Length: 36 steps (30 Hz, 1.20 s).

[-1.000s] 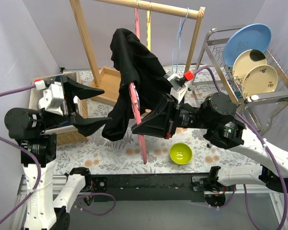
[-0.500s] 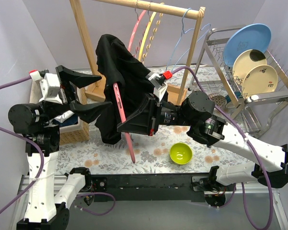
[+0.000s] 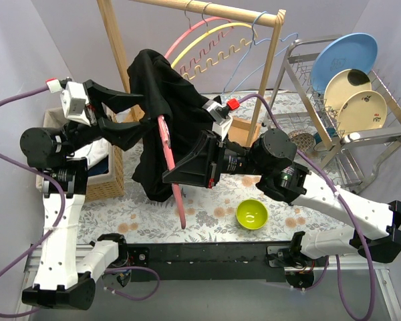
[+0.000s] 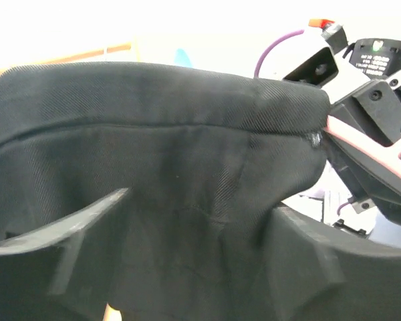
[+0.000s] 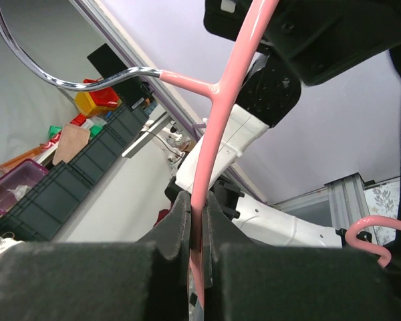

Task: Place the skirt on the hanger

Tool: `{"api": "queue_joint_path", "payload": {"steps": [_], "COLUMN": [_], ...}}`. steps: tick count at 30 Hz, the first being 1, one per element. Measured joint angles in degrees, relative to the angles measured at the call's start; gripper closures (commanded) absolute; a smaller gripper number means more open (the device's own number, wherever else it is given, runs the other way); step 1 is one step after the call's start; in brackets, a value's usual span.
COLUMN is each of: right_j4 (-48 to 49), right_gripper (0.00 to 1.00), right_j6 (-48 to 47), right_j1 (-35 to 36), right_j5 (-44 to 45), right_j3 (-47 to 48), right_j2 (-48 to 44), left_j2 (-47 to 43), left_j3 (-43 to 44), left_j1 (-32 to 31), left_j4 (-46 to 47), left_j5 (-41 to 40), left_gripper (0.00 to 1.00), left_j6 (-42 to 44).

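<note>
The black skirt [image 3: 170, 110] hangs draped over the top of a pink hanger [image 3: 172, 170], which points down toward the table. My right gripper [image 3: 170, 177] is shut on the hanger's pink bar [image 5: 217, 114]; its metal hook [image 5: 53, 73] curves away at the upper left. My left gripper [image 3: 139, 115] is open at the skirt's left side, one finger above and one below, near the upper fold. In the left wrist view the skirt [image 4: 187, 154] fills the frame between the spread fingers [image 4: 67, 241], and the pink hanger [image 4: 367, 150] shows at the right.
A wooden clothes rack [image 3: 207, 10] stands behind, with pink [image 3: 187, 37], yellow [image 3: 217, 28] and blue [image 3: 267, 60] hangers on its rail. A wicker basket [image 3: 113, 175] is at the left. A green bowl [image 3: 252, 214] sits front centre. A dish rack [image 3: 361, 137] with plates is at the right.
My right arm carried the hanger and skirt slightly left. My left gripper rose and closed in on the skirt's upper left side. The hangers on the rail swung.
</note>
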Motion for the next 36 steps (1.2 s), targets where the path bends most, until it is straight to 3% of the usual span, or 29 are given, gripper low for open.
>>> {"api": "queue_joint_path", "payload": {"steps": [3, 4, 10, 16, 26, 36], "right_j4": [1.2, 1.7, 4.8, 7.3, 0.5, -5.8], "right_gripper": [0.99, 0.99, 0.99, 0.99, 0.99, 0.99], "right_j6": [0.9, 1.4, 3.4, 3.0, 1.0, -2.1], "right_j1": [-0.3, -0.6, -2.5, -5.3, -5.6, -5.4], "right_j5": [-0.4, -0.7, -3.5, -7.4, -12.5, -18.2], "right_j3": [-0.6, -0.9, -3.4, -9.8, -14.3, -12.8], "right_j2": [0.0, 0.0, 0.4, -2.2, -11.6, -14.5], "left_j2": [1.8, 2.5, 6.5, 12.2, 16.7, 20.9], "left_j3": [0.9, 1.2, 4.2, 12.5, 17.0, 18.1], "left_j1": [-0.8, -1.1, -2.0, -2.2, -2.5, -2.3], "left_j4": [0.8, 1.0, 1.7, -2.8, -8.0, -13.2], "left_j5": [0.2, 0.2, -0.9, -2.3, -9.3, -16.2], "left_gripper": [0.82, 1.0, 1.0, 1.0, 1.0, 1.0], "left_j6": [-1.0, -1.3, -2.6, -2.6, -2.5, -2.8]}}
